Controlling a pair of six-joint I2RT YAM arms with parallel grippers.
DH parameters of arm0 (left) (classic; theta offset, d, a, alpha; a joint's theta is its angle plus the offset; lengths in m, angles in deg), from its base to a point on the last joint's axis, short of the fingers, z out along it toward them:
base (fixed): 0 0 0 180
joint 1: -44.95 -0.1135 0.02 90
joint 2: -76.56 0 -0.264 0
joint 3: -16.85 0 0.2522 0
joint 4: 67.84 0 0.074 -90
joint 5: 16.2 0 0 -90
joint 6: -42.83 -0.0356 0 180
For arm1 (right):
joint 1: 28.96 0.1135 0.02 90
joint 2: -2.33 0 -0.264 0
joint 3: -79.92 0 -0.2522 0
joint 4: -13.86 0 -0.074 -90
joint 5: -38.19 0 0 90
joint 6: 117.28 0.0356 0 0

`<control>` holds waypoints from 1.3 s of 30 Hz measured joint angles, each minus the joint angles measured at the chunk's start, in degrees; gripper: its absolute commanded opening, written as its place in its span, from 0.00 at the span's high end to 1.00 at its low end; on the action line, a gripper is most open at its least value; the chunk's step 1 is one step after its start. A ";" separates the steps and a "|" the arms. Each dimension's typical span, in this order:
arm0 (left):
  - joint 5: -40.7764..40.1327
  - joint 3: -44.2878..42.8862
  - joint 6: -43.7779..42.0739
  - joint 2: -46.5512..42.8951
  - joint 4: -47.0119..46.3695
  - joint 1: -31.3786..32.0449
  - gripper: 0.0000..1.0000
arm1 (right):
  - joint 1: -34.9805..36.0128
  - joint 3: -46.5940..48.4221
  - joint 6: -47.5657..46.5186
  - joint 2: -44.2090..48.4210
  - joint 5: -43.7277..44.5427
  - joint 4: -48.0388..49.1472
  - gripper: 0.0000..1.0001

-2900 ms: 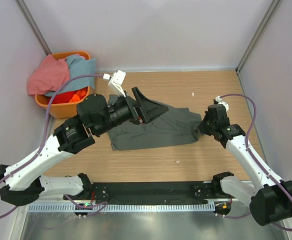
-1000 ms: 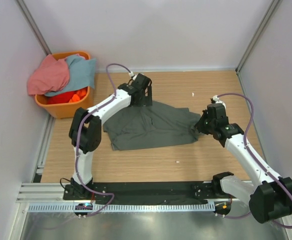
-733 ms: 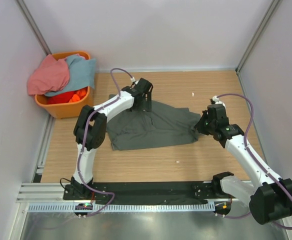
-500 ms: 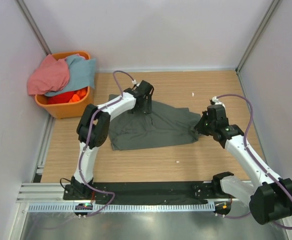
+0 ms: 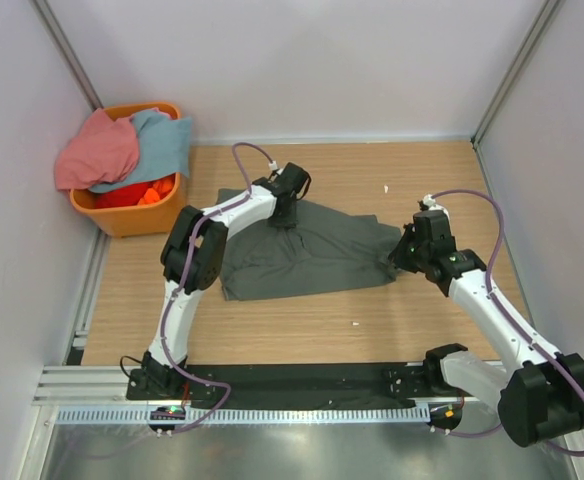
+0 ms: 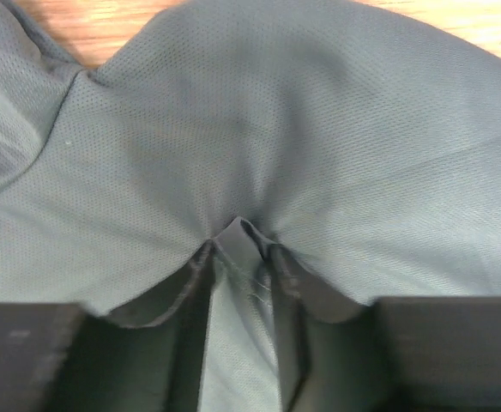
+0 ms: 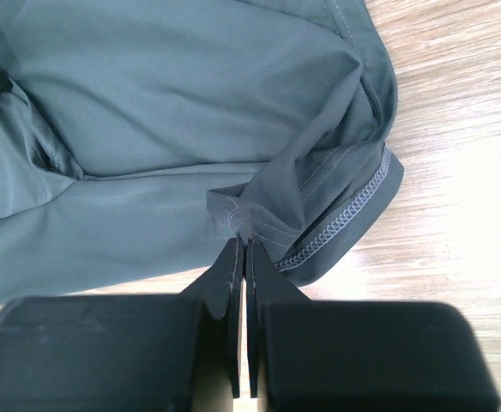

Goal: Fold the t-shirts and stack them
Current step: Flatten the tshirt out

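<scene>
One pinch holds the grey shirt [image 5: 307, 255], which lies spread on the counter [image 5: 272, 330]. My left fingers [image 6: 289, 369] are closing on a raised ridge of cloth at its far edge. My right fingers [image 7: 225, 326] are pressed together on a fold beside the stitched hem at its right edge. The pink shirt [image 5: 97, 150] and the blue shirt [image 5: 167, 135] lie heaped in the basket [image 5: 122, 218], their shapes hard to make out.
</scene>
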 measured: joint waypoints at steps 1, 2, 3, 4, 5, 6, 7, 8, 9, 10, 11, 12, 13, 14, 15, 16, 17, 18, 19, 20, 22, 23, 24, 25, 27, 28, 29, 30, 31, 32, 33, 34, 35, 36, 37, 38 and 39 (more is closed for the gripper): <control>0.02 0.00 -0.13 0.00 0.00 0.00 0.72 | 0.00 0.00 0.00 -0.09 0.00 0.04 0.99; -0.02 0.00 -0.11 0.00 -0.02 0.00 0.73 | 0.00 -0.02 0.00 -0.17 0.00 0.07 0.99; -0.04 0.00 -0.13 0.00 -0.02 0.00 0.75 | 0.00 -0.04 -0.02 -0.31 0.02 0.09 0.99; -0.07 0.00 -0.11 0.00 0.00 0.00 0.77 | 0.00 -0.04 -0.02 -0.48 0.02 0.13 0.99; -0.11 0.02 -0.11 -0.02 0.00 0.00 0.78 | 0.00 -0.09 -0.02 -0.68 0.04 0.20 0.99; -0.28 0.02 -0.11 -0.02 0.02 0.00 0.78 | 0.00 -0.09 -0.02 -0.79 0.04 0.20 0.99; -0.57 0.07 -0.13 -0.07 0.04 0.00 0.78 | 0.00 -0.09 -0.09 -1.01 0.07 0.20 0.99; -0.85 0.24 -0.13 -0.17 0.04 0.00 0.73 | 0.00 -0.09 -0.13 -1.14 0.11 0.22 0.99; -1.36 0.59 -0.15 -0.46 0.09 0.00 0.71 | 0.00 -0.09 -0.15 -1.25 0.17 0.22 0.99; -2.03 1.07 -0.22 -0.85 0.24 0.00 0.70 | 0.00 -0.09 -0.15 -1.25 0.20 0.22 0.99; -2.64 1.51 -0.20 -1.20 0.55 0.00 0.69 | 0.00 -0.09 -0.17 -1.25 0.24 0.20 0.99; -3.37 1.90 -0.22 -1.66 0.96 0.00 0.69 | 0.00 -0.09 -0.17 -1.25 0.31 0.20 0.99; -3.91 2.19 -0.24 -2.05 1.42 0.02 0.68 | 0.00 -0.09 -0.17 -1.25 0.44 0.20 0.99; -4.85 2.51 -0.31 -2.67 2.01 0.09 0.65 | 0.00 -0.09 -0.20 -1.25 0.50 0.15 0.99; -5.66 2.86 -0.35 -3.34 2.54 0.15 0.65 | 0.00 -0.09 -0.20 -1.25 0.66 0.11 0.99; -6.47 3.32 -0.37 -4.22 2.95 0.28 0.65 | 0.00 -0.09 -0.22 -1.25 0.72 0.02 0.99; -7.10 3.80 -0.42 -5.11 3.28 0.35 0.66 | 0.00 -0.09 -0.22 -1.25 0.90 -0.11 0.99; -7.65 4.24 -0.48 -6.03 3.45 0.42 0.68 | 0.00 -0.07 -0.22 -1.25 1.01 -0.22 0.99; -7.98 4.55 -0.55 -6.69 3.54 0.48 0.70 | 0.00 -0.07 -0.22 -1.25 1.11 -0.28 0.99; -8.26 4.92 -0.59 -7.41 3.56 0.57 0.77 | 0.00 -0.07 -0.26 -1.25 1.18 -0.44 0.99; -8.63 5.33 -0.70 -8.33 3.67 0.68 0.89 | 0.00 -0.07 -0.35 -1.25 1.33 -0.66 0.99; -8.66 5.49 -0.96 -8.57 3.69 0.72 0.99 | 0.00 -0.07 -0.37 -1.25 1.44 -0.72 0.99; -8.63 5.60 -1.20 -8.63 3.69 0.74 1.00 | 0.00 -0.07 -0.39 -1.22 1.51 -0.87 0.99; -8.59 5.70 -1.36 -8.63 3.63 0.76 1.00 | 0.00 -0.07 -0.39 -1.22 1.55 -1.01 0.99; -8.39 6.34 -1.51 -8.63 3.61 0.76 1.00 | 0.00 -0.02 -0.42 -1.20 1.70 -1.14 0.99; -8.35 6.58 -1.55 -8.63 3.58 0.76 1.00 | 0.00 0.04 -0.46 -1.20 1.75 -1.27 0.99; -8.26 6.88 -1.57 -8.63 3.54 0.76 1.00 | 0.00 0.13 -0.55 -1.20 1.79 -1.33 0.99; -8.15 7.02 -1.60 -8.63 3.56 0.76 1.00 | 0.00 0.24 -0.61 -1.20 1.86 -1.36 0.99; -8.00 7.08 -1.62 -8.63 3.54 0.76 1.00 | 0.00 0.35 -0.66 -1.18 1.92 -1.38 0.99; -7.98 7.08 -1.62 -8.63 3.52 0.74 1.00 | 0.00 0.44 -0.76 -1.18 1.97 -1.38 0.99; -7.98 7.08 -1.62 -8.68 3.50 0.74 1.00 | 0.00 0.48 -0.83 -1.11 2.03 -1.40 0.99; -7.98 7.15 -1.64 -8.79 3.50 0.76 1.00 | 0.00 0.61 -0.96 -1.09 2.16 -1.60 0.99; -7.98 7.45 -1.64 -9.11 3.48 0.76 1.00 | 0.00 0.83 -1.05 -1.09 2.32 -1.97 0.99; -8.02 8.07 -1.64 -9.73 3.43 0.76 1.00 | 0.00 1.38 -1.22 -1.09 2.62 -2.69 0.99; -8.02 8.83 -1.66 -10.84 3.65 0.76 1.00 | 0.00 2.03 -1.38 -1.09 2.93 -3.41 0.99; -8.09 9.84 -1.66 -12.52 4.20 0.76 1.00 | 0.00 2.99 -1.49 -1.09 3.23 -4.15 0.99; -8.20 10.56 -1.66 -14.12 4.76 0.76 1.00 | 0.00 4.04 -1.66 -1.09 3.56 -4.76 0.99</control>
